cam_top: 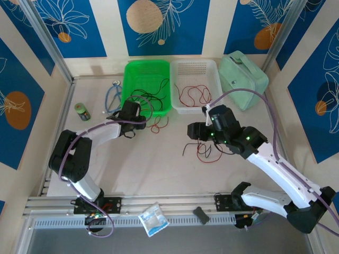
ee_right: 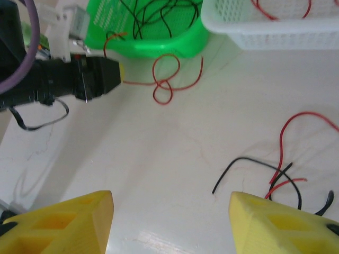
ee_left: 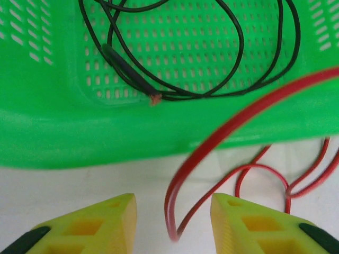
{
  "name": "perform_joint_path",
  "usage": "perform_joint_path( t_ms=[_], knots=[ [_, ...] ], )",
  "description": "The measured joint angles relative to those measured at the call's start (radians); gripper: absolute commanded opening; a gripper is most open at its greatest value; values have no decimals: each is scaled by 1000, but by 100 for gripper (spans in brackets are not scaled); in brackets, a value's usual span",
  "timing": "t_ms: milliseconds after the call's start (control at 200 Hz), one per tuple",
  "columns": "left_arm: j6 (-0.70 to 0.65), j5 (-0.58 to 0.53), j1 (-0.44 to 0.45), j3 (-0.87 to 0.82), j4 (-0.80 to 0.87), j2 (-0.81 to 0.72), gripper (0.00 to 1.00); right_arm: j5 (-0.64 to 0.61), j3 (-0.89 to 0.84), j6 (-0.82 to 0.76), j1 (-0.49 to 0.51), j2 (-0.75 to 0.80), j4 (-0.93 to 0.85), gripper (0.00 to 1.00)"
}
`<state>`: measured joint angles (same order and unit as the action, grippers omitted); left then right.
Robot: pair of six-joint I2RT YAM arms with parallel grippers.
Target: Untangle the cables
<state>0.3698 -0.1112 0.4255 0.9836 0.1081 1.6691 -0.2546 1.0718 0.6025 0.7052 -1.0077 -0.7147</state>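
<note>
Left tool [ee_left: 172, 203], jaws apart, straddles a blurred red wire [ee_left: 238, 119] running out of view; right tool [ee_right: 170, 203] gapes wide.

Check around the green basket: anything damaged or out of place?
One black wire inside the green basket ends in bare, frayed-looking copper. A red wire arcs up off the table in front of it, a bend of it between the left claw's parted fingers.
</note>
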Motion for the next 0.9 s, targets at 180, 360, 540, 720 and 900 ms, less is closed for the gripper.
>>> perform_joint_path(
  t_ms=[180,360,540,720,900],
  knots=[
    [-2,-14,1,0,-48,19,8,23,-80,58,43,-50,42,58],
    [0,-16,14,0,-50,-7,0,31,-103,88,66,-102,81,58],
    [-2,-21,51,-1,6,-140,0,35,-104,94,67,-111,116,58],
    [-4,-21,95,-1,82,-286,0,98,-104,100,49,-143,156,62],
    [-17,-22,129,14,166,-359,0,205,-100,176,22,-205,237,65]
  ],
)
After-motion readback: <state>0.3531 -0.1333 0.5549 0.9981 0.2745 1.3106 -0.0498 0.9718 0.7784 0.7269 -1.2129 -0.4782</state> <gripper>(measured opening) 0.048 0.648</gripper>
